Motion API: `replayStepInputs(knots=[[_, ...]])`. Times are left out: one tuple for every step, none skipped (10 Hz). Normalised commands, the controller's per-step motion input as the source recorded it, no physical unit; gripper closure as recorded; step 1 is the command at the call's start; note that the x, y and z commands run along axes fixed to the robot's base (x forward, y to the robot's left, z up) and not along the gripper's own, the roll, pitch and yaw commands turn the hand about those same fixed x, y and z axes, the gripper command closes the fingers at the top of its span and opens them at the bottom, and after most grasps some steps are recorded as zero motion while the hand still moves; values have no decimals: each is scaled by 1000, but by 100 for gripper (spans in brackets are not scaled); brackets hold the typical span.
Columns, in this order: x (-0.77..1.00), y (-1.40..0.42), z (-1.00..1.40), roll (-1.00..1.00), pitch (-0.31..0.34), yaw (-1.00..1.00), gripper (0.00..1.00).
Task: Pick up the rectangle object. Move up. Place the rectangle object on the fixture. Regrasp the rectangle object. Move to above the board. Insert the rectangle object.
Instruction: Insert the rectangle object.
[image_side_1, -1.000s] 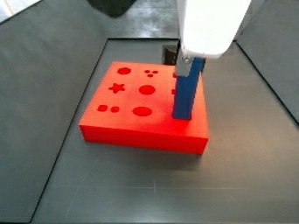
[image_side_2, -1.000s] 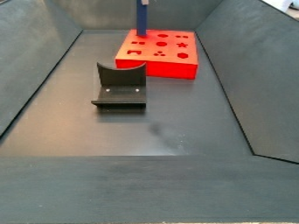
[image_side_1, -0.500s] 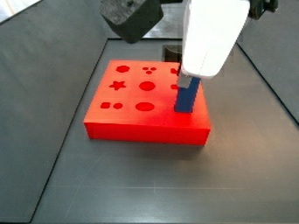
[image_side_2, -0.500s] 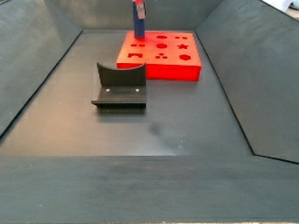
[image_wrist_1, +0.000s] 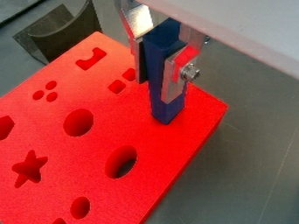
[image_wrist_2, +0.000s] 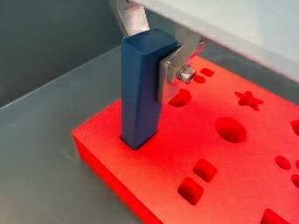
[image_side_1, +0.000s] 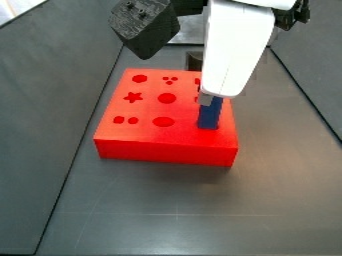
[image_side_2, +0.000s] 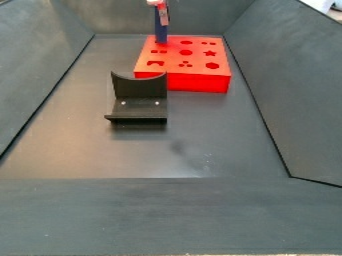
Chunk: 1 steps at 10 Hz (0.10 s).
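Sinking lower than a second ago, the rectangle object (image_side_1: 210, 112) is standing upright in the board (image_side_1: 147, 140), near its right edge. The gripper (image_wrist_1: 165, 54) is clamping the bar's upper end. The fixture (image_side_2: 136, 97) is sitting well apart.

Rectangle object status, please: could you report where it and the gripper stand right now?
Gripper shut on the rectangle object, above the board. Bar upright, lower end in the board's top near an edge. Fixture apart on the floor, nothing in the way.
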Motion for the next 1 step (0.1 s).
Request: replayStepInputs(knots=[[0,0,0,0,0,0,100]])
